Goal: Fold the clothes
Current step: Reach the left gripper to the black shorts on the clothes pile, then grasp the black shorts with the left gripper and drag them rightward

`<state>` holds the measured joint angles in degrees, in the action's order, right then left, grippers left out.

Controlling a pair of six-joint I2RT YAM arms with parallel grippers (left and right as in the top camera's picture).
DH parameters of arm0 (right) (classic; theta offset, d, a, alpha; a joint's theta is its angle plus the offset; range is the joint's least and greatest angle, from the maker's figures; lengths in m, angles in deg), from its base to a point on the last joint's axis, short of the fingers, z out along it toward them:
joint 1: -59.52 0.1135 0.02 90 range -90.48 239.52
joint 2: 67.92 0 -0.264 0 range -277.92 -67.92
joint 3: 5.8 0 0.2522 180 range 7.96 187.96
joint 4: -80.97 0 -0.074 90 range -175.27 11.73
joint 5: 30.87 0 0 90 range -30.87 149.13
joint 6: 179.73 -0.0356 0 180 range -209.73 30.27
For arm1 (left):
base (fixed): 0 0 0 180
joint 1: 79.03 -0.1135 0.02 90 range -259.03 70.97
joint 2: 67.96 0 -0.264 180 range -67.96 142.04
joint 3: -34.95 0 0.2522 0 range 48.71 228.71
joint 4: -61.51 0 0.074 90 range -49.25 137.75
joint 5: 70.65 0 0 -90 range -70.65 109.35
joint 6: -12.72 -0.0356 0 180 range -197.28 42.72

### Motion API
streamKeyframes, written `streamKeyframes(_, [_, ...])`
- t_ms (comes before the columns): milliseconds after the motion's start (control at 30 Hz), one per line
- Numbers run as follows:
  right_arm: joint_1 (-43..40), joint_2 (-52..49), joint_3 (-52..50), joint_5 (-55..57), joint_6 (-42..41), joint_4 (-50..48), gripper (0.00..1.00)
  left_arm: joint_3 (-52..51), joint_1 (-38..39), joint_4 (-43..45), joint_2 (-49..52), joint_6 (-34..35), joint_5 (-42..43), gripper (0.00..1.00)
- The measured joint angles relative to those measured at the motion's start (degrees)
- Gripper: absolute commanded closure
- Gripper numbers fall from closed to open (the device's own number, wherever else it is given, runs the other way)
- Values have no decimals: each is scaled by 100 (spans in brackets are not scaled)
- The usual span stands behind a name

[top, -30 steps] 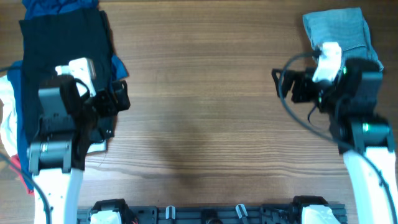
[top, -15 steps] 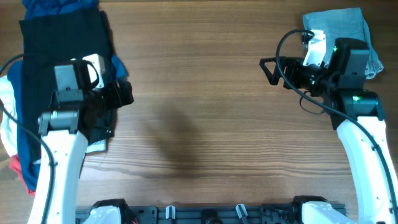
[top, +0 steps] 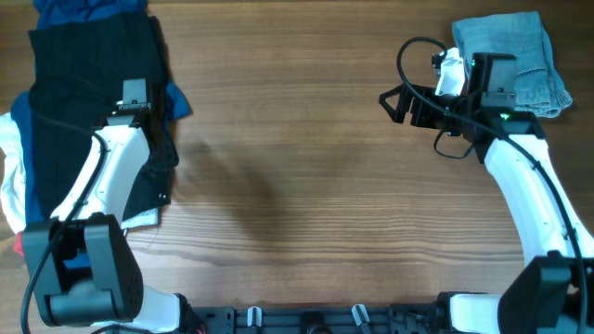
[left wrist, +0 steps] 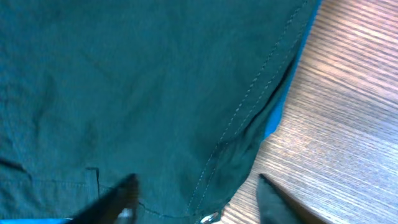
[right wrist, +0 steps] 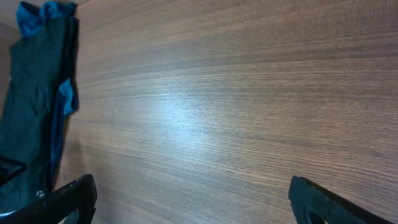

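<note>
The clothes lie in a pile at the table's left: a large black garment (top: 83, 83) on top, with blue fabric (top: 178, 100) and white fabric (top: 11, 186) showing under it. In the left wrist view my left gripper (left wrist: 196, 182) is low over the black garment's (left wrist: 124, 81) stitched right edge. One finger is over the cloth and the other over bare wood, with the jaws apart and the hem between them. My right gripper (top: 390, 102) stands wide open above bare table (right wrist: 205, 112), holding nothing. The black garment (right wrist: 31, 106) shows far left in the right wrist view.
A folded pale denim piece (top: 515, 56) lies at the back right corner, behind the right arm. A bit of red cloth (top: 19, 243) peeks out at the left edge. A small metal button (left wrist: 211, 218) sits at the black hem.
My left arm has drawn back and lowered onto the black garment's right edge, and its jaws have narrowed. My right gripper has shifted left and farther from me, still wide open.
</note>
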<state>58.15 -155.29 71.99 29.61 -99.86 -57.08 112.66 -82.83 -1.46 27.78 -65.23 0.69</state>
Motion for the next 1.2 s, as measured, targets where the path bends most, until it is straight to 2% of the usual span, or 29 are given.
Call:
streamKeyframes(200, [0,-136,0,0,-15,-157,0,0,0,-101,31,9,-17,43])
streamKeyframes(367, [0,-136,0,0,-13,-168,1,11,0,-227,562,9,57,45])
streamKeyframes(467, [0,-136,0,0,-15,-168,1,11,0,-225,876,2,72,55])
streamKeyframes(633, [0,-136,0,0,-15,-170,0,11,0,-129,933,39,48,96])
streamKeyframes(733, [0,-136,0,0,-15,-170,1,33,0,-122,933,26,-72,96])
streamKeyframes(833, [0,-136,0,0,-13,-175,1,310,0,-562,938,57,-142,96])
streamKeyframes(1033, [0,-136,0,2,-15,-214,1,1805,11,-2162,981,321,-249,96])
streamKeyframes(1200, [0,-136,0,0,-15,-205,0,2916,293,-2660,977,382,-247,96])
